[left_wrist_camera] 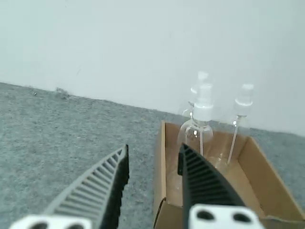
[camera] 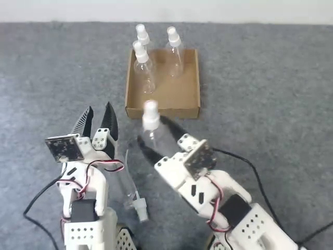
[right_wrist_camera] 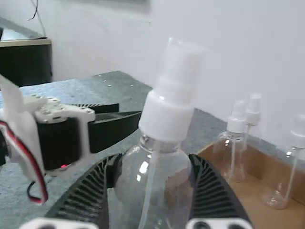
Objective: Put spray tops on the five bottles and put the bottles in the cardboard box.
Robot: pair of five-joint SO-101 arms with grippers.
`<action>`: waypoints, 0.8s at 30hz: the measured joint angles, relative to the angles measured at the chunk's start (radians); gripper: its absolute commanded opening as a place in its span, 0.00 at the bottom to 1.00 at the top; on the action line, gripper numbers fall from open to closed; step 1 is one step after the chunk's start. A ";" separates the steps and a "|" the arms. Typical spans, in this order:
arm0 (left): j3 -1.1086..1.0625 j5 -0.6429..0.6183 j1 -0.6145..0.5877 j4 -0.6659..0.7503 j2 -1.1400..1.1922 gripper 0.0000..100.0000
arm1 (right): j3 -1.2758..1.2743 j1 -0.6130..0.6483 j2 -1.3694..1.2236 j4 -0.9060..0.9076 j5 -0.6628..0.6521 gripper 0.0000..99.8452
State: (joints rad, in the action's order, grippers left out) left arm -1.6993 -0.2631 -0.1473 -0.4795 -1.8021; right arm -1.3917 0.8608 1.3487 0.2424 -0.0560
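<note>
The bottle (camera: 152, 138) stands upright with its white spray top (camera: 151, 112) on, pinched at the body by the right claw (camera: 150, 130), just in front of the cardboard box (camera: 179, 111); inside the box, three capped bottles (camera: 144, 70) stand upright. The fifth bottle (camera: 127, 182) lies flat on the grey surface (camera: 270, 104) between the two arms, a white top (camera: 140, 208) at its near end; whether it's seated, can't tell. Left claw (camera: 99, 107) is part open and holding nothing, near the box's front left corner.
</note>
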 measured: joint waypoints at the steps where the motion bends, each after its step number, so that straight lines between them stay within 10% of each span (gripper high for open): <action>1: 0.000 0.000 0.000 0.008 0.000 0.16 | 0.000 0.014 -0.017 -0.011 0.000 0.01; 24: 0.075 -0.069 0.048 -0.018 0.000 0.16 | -0.075 0.121 -0.199 -0.163 -0.100 0.01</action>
State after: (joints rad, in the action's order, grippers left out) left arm -1.6241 -0.3322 -0.0997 -0.4979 -1.8021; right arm -1.4668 0.9820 1.1492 0.0798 -0.1557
